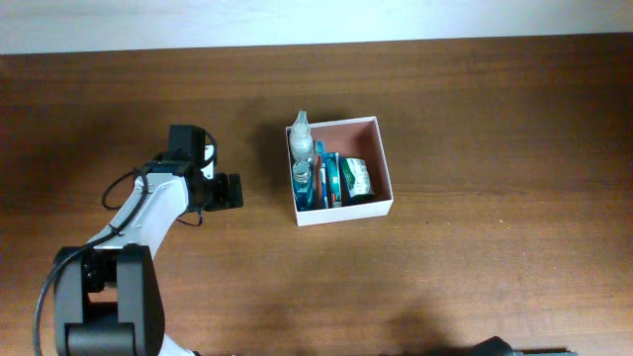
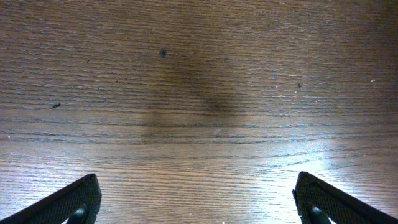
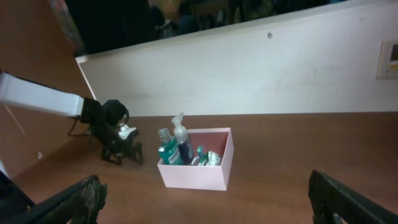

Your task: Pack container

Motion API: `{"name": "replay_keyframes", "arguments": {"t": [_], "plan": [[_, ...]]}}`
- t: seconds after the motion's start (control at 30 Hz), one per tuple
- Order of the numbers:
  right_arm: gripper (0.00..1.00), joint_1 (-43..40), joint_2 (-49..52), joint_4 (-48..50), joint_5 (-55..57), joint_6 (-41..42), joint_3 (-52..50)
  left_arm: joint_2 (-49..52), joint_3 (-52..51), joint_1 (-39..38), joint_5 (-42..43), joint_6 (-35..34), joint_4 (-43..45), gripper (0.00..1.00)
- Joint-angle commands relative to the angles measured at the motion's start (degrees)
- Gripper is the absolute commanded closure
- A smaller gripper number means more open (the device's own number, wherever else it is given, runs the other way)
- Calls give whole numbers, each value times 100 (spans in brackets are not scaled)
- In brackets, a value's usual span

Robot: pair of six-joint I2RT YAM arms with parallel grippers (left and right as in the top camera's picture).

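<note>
The container (image 1: 346, 213) is a square white-walled box with a reddish-brown inside, standing at the table's middle. In its left and front part stand a clear spray bottle (image 1: 301, 133) and a teal mouthwash bottle (image 1: 302, 184), with blue items (image 1: 325, 178) and a green packet (image 1: 357, 177) beside them. My left gripper (image 1: 233, 190) rests left of the box, apart from it. In its wrist view it (image 2: 196, 202) is open over bare wood. My right gripper (image 3: 205, 202) is open and empty, well back from the container (image 3: 193, 177), looking at it from afar.
The back right part of the container's floor (image 1: 356, 136) is bare. The left arm (image 3: 112, 134) shows left of the box in the right wrist view. A white wall (image 3: 261, 74) runs behind the table. A dark part of the right arm (image 1: 495, 346) shows at the front edge.
</note>
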Motion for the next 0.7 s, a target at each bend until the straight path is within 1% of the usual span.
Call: {"name": "replay_keyframes", "arguments": {"t": [0.0, 0.53, 0.67], "plan": [[2, 2, -17, 17, 63, 9, -116, 46, -28, 9, -39, -9, 9, 1], [2, 2, -17, -26, 153, 7, -197, 46, -28, 9, -42, -9, 9, 1], [2, 4, -17, 275, 203, 9, -503, 46, -28, 9, -39, -9, 9, 0]]}}
